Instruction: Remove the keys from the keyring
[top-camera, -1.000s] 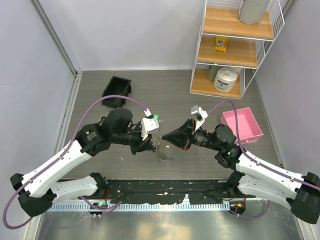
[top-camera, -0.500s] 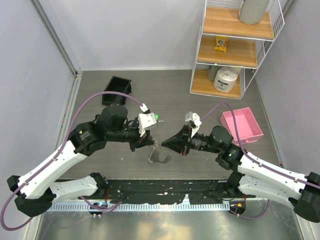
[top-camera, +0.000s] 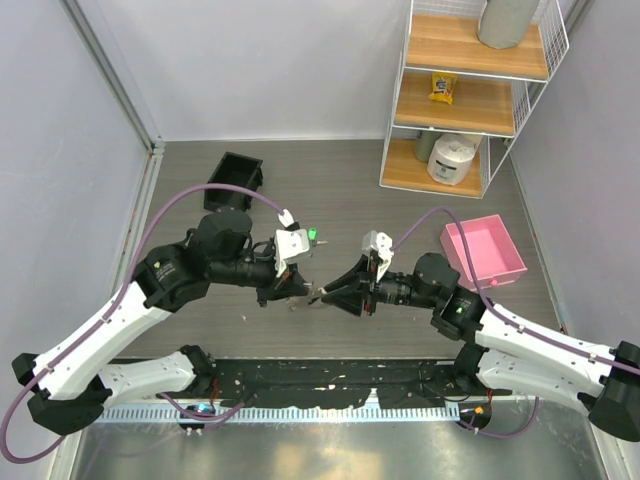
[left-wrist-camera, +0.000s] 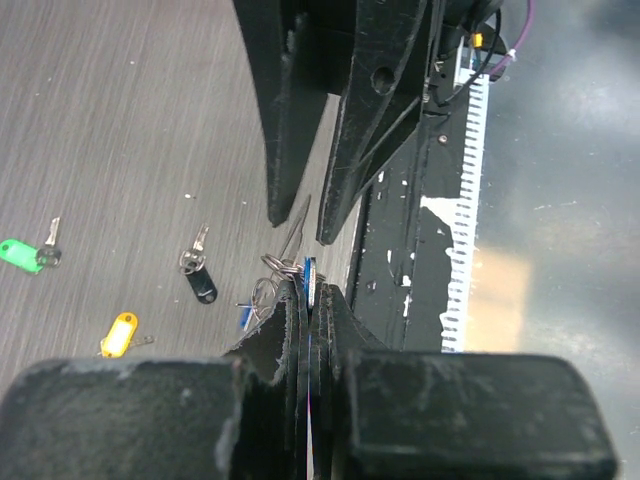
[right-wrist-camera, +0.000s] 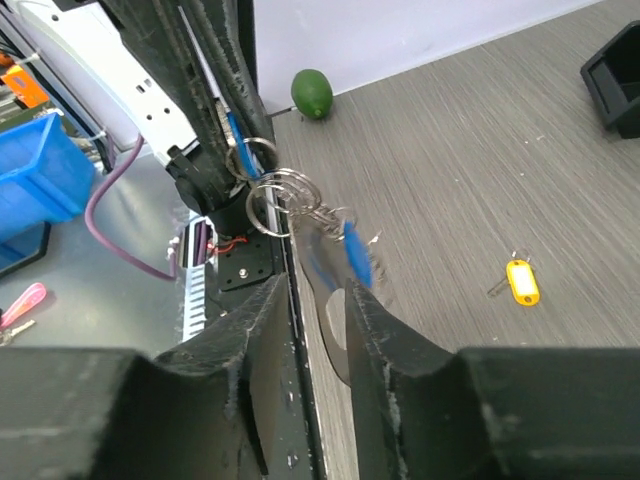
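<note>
My left gripper (left-wrist-camera: 310, 292) is shut on a thin blue-edged piece of the keyring (left-wrist-camera: 272, 272), whose silver rings stick out beside its tips. In the right wrist view the rings (right-wrist-camera: 280, 195) hang from the left fingers (right-wrist-camera: 215, 110). A blue-headed key (right-wrist-camera: 355, 255) and a silvery strip dangle from them, blurred. My right gripper (right-wrist-camera: 312, 290) is open just below them and grips nothing. From above, the two grippers meet tip to tip (top-camera: 315, 293). Loose keys lie on the table: green (left-wrist-camera: 20, 252), black (left-wrist-camera: 200, 282) and yellow (right-wrist-camera: 520, 281).
A pink tray (top-camera: 485, 250) lies behind the right arm. A black box (top-camera: 233, 180) sits at the back left, and a wire shelf (top-camera: 470, 90) stands at the back right. The black base rail (top-camera: 330, 380) runs along the near edge.
The right gripper's jaws have parted; a second ago they were shut. The left gripper has moved slightly up and the right one slightly down, and the dangling blue key now swings.
</note>
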